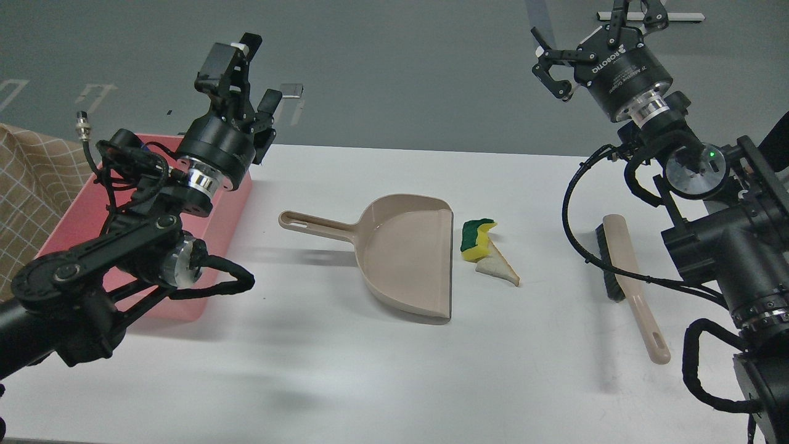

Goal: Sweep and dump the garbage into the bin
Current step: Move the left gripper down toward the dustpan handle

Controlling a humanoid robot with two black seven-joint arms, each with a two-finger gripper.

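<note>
The garbage lies mid-table: a wavy yellow sponge piece with a green layer (476, 238) and, touching its lower edge, a white triangular bread-like slice (498, 269). Both sit just right of the open mouth of the beige dustpan (404, 259), whose handle points left. The pink bin (71, 213) stands at the table's left end, largely hidden behind my left arm. My left gripper (249, 80) is open and empty, raised above the bin's far right corner. My right gripper (592, 34) is open and empty, raised high beyond the table's far right edge.
A beige hand brush with black bristles (630, 280) lies on the right side of the white table (308, 370), handle towards me. A tan checked cloth (24, 185) lies at the far left beside the bin. My right arm's cables hang next to the brush.
</note>
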